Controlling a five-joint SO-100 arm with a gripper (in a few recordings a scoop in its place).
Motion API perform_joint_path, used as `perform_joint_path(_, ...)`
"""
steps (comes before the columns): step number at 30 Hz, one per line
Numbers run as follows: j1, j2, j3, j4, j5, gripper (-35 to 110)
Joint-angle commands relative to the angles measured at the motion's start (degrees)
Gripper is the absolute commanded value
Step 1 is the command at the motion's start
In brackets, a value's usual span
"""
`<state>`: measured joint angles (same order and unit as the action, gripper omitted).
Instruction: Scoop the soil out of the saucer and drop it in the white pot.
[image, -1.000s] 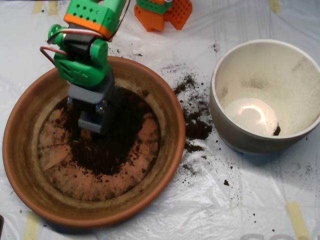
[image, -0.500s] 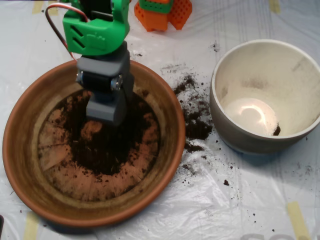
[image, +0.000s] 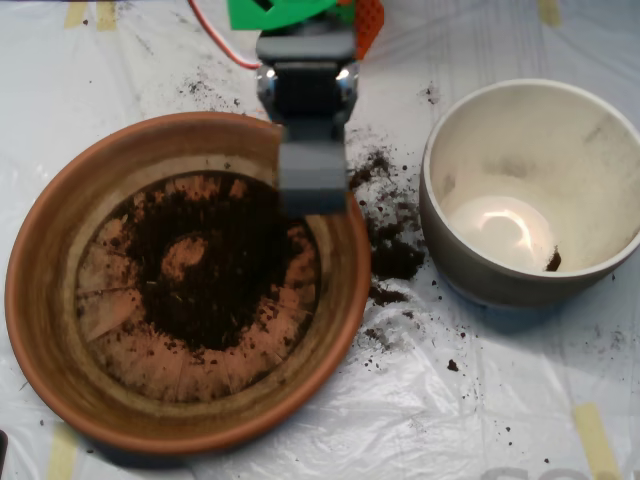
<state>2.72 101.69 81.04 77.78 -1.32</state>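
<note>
The terracotta saucer (image: 60, 200) lies at the left and holds a dark patch of soil (image: 220, 290) with a small bare spot near its middle. My grey scoop (image: 312, 195) hangs above the saucer's upper right rim with its two halves closed together. What it carries is hidden inside. The white pot (image: 530, 130) stands to the right, apart from the saucer. It is nearly bare inside, with one small clump of soil (image: 553, 262) at its lower right wall.
Spilled soil (image: 392, 255) is strewn on the plastic sheet between saucer and pot. An orange part of the arm's base (image: 368, 20) sits at the top edge. Yellow tape strips (image: 590, 435) hold the sheet down.
The scoop has risen out of the soil and travelled up and to the right, from the saucer's middle to its upper right rim. A bare spot is left in the soil.
</note>
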Motion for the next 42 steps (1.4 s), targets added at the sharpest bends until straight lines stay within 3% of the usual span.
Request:
perform_joint_path(1,-4.7,5.3,-7.2,0.9,-0.7,-1)
perform_joint_path(17,-26.5,-5.6,-18.0,3.0,-6.0,0)
perform_joint_path(20,-28.4,-4.8,-18.0,3.8,-6.3,13)
perform_joint_path(24,-28.7,-2.9,-16.8,4.4,-6.7,27)
perform_joint_path(42,-28.2,3.1,-8.4,5.2,-7.1,38)
